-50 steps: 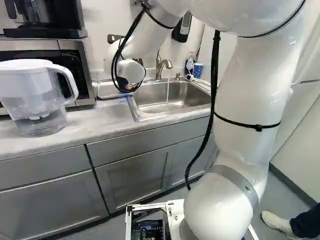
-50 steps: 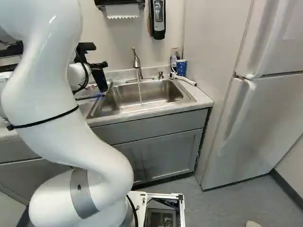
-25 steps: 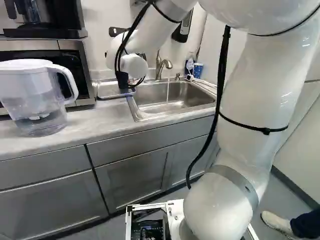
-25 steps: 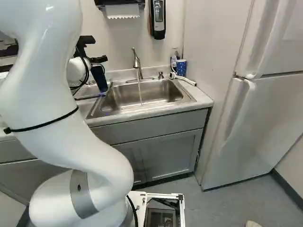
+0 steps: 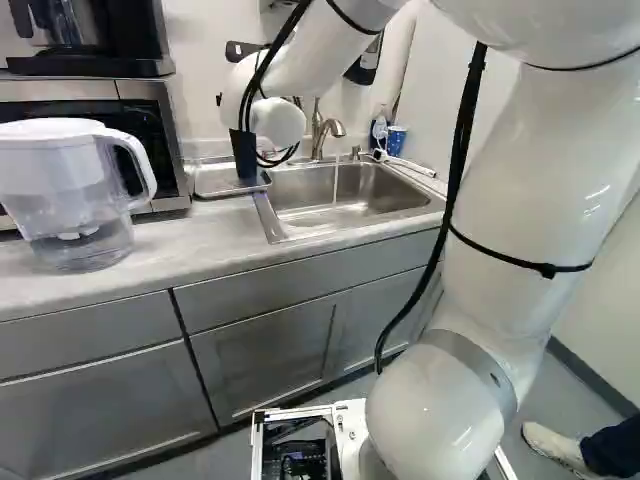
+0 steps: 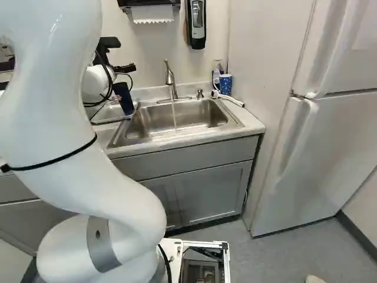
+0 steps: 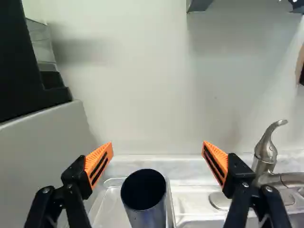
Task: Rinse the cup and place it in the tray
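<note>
Countertop (image 5: 190, 245): cup (image 7: 146, 216) within tray (image 5: 220, 192) rim, clear of spread pincer (image 6: 125, 68).

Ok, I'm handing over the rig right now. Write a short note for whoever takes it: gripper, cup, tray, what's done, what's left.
Gripper: open, its fingers wide apart on either side of the cup, touching nothing.
Cup: upright in the tray, beside the sink.
Done: cup placed. These pictures can't confirm the rinse.
Left: probably just back the arm away without knocking the cup. Water is running from the faucet; perhaps shut it off.
</note>
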